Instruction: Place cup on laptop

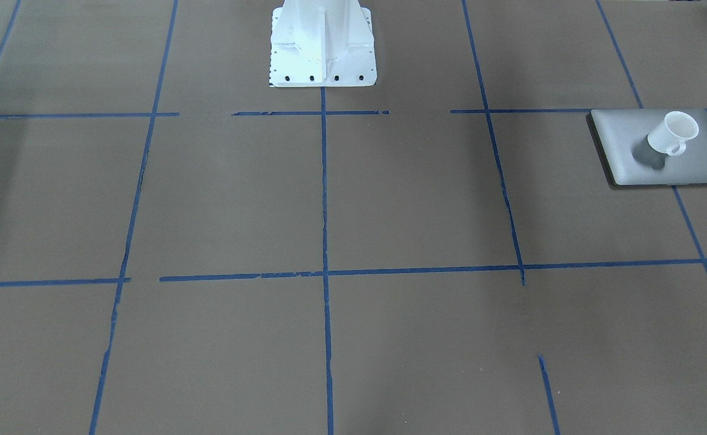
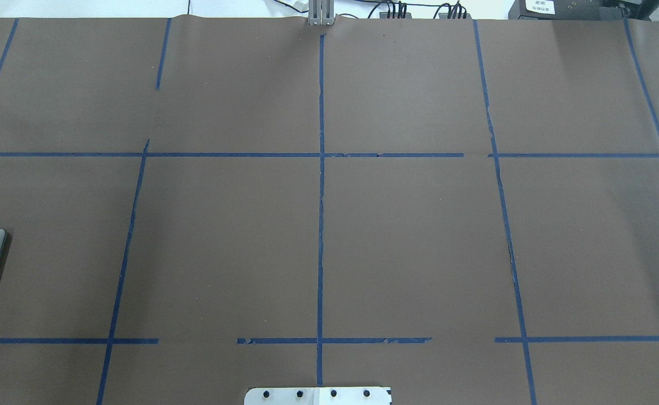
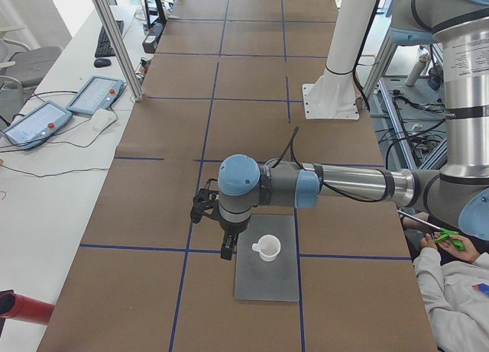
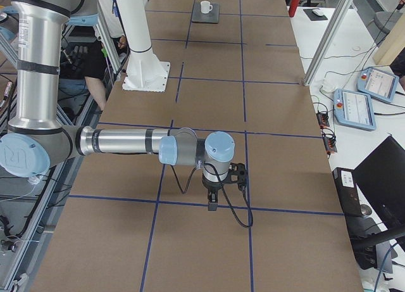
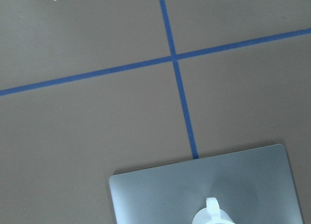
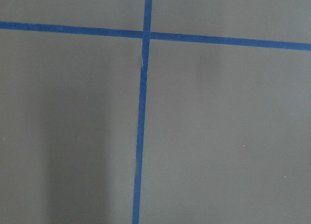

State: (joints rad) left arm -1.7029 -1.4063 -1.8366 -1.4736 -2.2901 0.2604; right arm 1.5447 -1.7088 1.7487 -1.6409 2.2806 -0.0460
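Observation:
The small white cup (image 1: 672, 134) stands upright on the closed silver-grey laptop (image 1: 691, 163), handle toward the camera in the front-facing view. Both also show in the exterior left view, cup (image 3: 267, 247) on laptop (image 3: 266, 283), and in the left wrist view, cup (image 5: 211, 215) on laptop (image 5: 160, 195). My left gripper (image 3: 227, 249) hangs just beside the cup, over the laptop's edge, apart from the cup; I cannot tell whether it is open or shut. My right gripper (image 4: 212, 203) hangs over bare table far from the laptop; I cannot tell its state.
The white robot pedestal (image 1: 323, 42) stands at the table's robot side. Blue tape lines (image 2: 321, 185) grid the brown table. Teach pendants (image 3: 95, 95) and metal posts (image 3: 114, 39) stand along the operators' side. A person (image 3: 451, 291) sits near the robot's base.

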